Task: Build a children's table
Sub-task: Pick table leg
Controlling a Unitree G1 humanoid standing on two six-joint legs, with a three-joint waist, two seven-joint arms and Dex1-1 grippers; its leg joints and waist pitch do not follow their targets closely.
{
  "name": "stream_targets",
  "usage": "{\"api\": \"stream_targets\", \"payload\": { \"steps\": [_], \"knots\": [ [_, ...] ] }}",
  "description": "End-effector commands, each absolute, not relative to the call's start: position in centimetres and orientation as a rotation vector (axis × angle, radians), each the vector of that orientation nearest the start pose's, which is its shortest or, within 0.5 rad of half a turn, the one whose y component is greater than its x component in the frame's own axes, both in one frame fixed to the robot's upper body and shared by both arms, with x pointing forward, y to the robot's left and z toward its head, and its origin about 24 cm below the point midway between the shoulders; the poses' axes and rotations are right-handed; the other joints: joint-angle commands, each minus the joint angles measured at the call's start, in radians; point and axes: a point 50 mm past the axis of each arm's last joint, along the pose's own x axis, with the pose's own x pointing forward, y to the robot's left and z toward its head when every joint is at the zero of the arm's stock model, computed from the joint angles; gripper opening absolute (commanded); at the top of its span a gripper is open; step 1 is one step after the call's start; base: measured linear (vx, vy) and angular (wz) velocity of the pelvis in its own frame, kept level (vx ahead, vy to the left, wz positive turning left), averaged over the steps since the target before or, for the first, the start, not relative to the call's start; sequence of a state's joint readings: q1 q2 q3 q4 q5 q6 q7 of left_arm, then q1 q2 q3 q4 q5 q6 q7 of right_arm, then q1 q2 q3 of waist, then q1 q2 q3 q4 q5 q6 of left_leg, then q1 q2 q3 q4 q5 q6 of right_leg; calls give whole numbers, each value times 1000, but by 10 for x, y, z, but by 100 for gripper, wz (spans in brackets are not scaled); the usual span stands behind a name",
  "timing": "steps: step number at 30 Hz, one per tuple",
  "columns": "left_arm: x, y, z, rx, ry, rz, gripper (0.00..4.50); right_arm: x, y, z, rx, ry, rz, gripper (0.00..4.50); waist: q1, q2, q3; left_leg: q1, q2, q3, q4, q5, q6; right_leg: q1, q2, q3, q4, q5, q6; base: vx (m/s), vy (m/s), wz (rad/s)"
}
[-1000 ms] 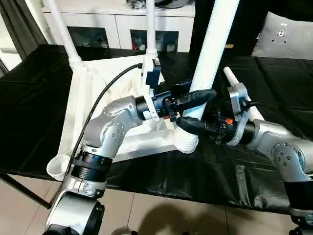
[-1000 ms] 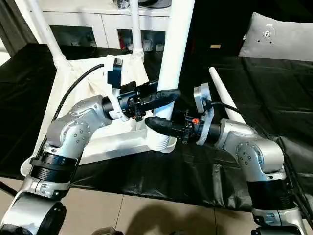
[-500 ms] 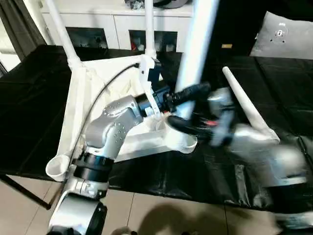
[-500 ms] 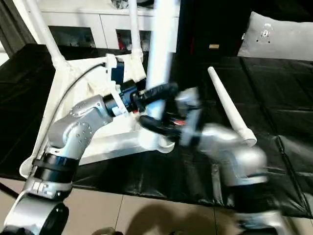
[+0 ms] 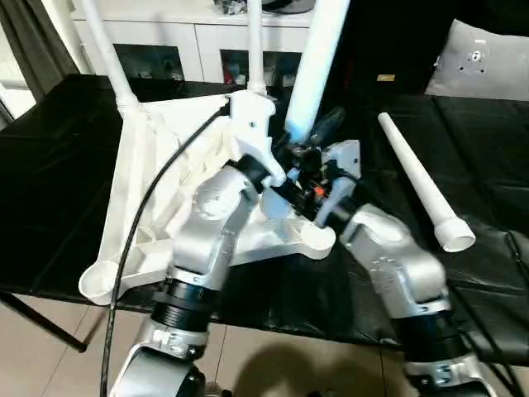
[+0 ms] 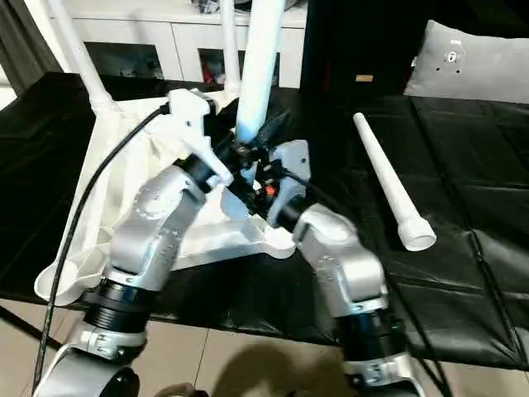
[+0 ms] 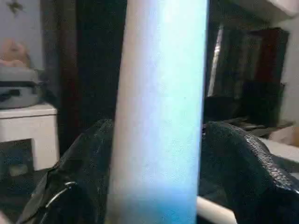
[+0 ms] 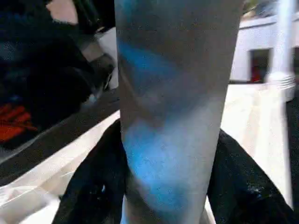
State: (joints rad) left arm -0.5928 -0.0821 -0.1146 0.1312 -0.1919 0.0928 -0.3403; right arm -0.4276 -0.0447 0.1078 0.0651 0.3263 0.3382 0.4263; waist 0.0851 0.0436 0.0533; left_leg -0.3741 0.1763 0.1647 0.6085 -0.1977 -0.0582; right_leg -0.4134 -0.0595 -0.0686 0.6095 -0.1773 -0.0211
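A: Diff vs a second ago?

B: Both wrists have swung round. Earlier the two grippers came at the upright leg (image 5: 316, 70) from opposite sides, low, near the front-right socket (image 5: 312, 239). Now they're bunched further back on that leg, with both silver forearms converging on it. Leg itself still leans toward the right at its top.

A: Grips?

B: right gripper (image 8: 164, 186): a black finger each side of the leg, pads on it, so clamped on the leg. left gripper (image 7: 159, 154): fingers (image 7: 243, 163) straddle the same leg, but whether they press it or stand slightly off, can't tell.

A: Table?

B: tabletop (image 5: 149, 190) lies underside up on the black sheet (image 5: 50, 165), ribs showing. Two legs stand in the far corner sockets: far-left leg (image 5: 103, 45), far-middle leg (image 5: 254, 41). Front-left socket (image 5: 97, 281) has nothing in it. Whether the gripped leg's foot is seated in the front-right socket is hidden behind the arms.

A: Fourth leg?

B: loose leg (image 5: 417, 180) lies flat on the sheet, right of the tabletop, well apart from it, wide end toward the robot.

A: Surroundings?

B: Black sheet covers the work table. Behind it, a white cabinet (image 5: 198, 33) with glass doors. grey cushion (image 5: 483, 59) at far right. Tiled floor below the table's near edge.
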Motion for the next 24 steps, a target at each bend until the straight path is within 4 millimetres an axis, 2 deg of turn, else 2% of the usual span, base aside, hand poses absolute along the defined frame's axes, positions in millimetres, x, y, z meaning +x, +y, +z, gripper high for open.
{"api": "stream_targets", "payload": {
  "steps": [1, 5, 10, 19, 21, 24],
  "knots": [
    [325, 39, 167, -138, -332, -621, 308, 315, -71, 121, 182, -56, 684, 189, -5, -9, -71, -1, 40, -13, -66, -117, 24, 66, -73, 49, -79, -218, -122, 0, 0, 0],
    [325, 37, 165, -123, -336, -618, 268, 315, -71, 121, 171, -62, 685, 189, -6, -6, -71, 0, 41, -14, -66, -125, 34, 65, -73, 50, -81, -209, -123, 0, 0, 0],
    [323, 33, 164, -121, -343, -620, 224, 315, -70, 120, 167, -70, 677, 189, -6, -6, -72, 0, 42, -13, -66, -124, 40, 65, -74, 50, -77, -183, -141, 0, 0, 0],
    [324, 33, 163, -129, -343, -608, 192, 316, -69, 116, 147, -48, 690, 189, -7, -7, -72, 0, 42, -13, -65, -127, 43, 66, -74, 51, -77, -181, -145, 0, 0, 0],
    [325, 35, 163, -135, -340, -596, 190, 316, -72, 114, 133, -44, 689, 245, -7, -7, -72, 0, 41, -13, -65, -123, 45, 66, -73, 50, -76, -176, -147, 0, 0, 0],
    [331, 43, 164, -141, -335, -567, 189, 315, -76, 113, 148, -30, 705, 269, -7, -7, -72, -1, 40, -13, -65, -128, 50, 67, -74, 50, -77, -183, -149, 0, 0, 0]
  ]
}}
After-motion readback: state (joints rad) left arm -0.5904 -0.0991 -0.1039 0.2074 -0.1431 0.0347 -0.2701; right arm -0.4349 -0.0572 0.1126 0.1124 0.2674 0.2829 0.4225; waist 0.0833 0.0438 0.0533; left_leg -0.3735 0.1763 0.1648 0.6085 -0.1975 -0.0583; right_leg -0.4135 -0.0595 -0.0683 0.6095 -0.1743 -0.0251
